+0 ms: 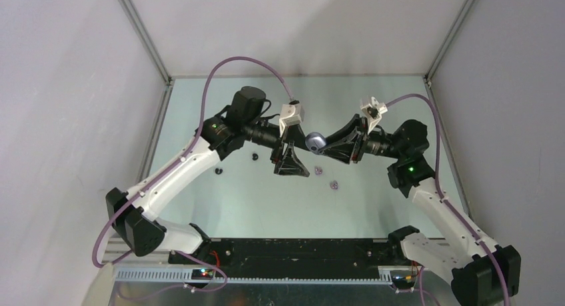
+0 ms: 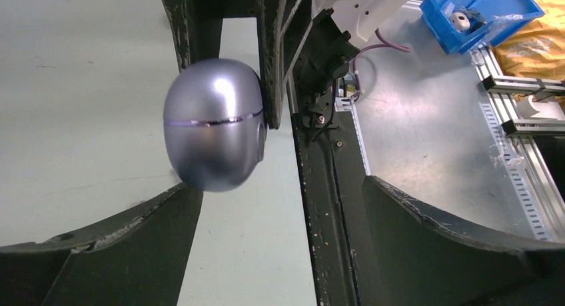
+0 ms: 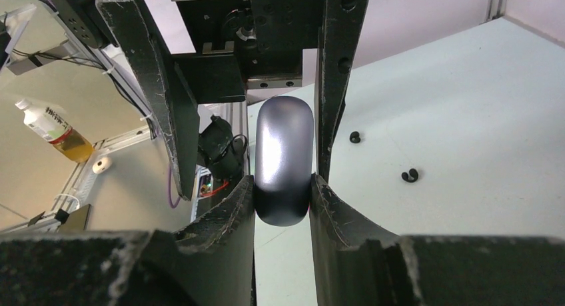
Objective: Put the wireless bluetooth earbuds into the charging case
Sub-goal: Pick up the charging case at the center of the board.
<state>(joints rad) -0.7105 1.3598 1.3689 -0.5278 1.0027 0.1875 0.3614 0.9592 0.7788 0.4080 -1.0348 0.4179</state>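
Observation:
The charging case (image 1: 314,142) is a glossy silver-purple egg with its lid shut. My right gripper (image 1: 324,146) is shut on it and holds it above the table; its fingertips pinch the case (image 3: 283,163) at its near end. My left gripper (image 1: 292,163) is open and empty, its fingers wide apart just below and beside the case (image 2: 213,129). Two black earbuds (image 1: 254,156) (image 1: 218,171) lie on the table to the left, also in the right wrist view (image 3: 355,137) (image 3: 410,176). Two pale purple earbuds (image 1: 318,169) (image 1: 334,183) lie under the grippers.
The pale green table (image 1: 373,99) is walled by grey panels with aluminium posts (image 1: 143,33). A black rail (image 1: 293,249) runs along the near edge. Off the table are a blue bin (image 2: 480,13) and a bottle (image 3: 56,129).

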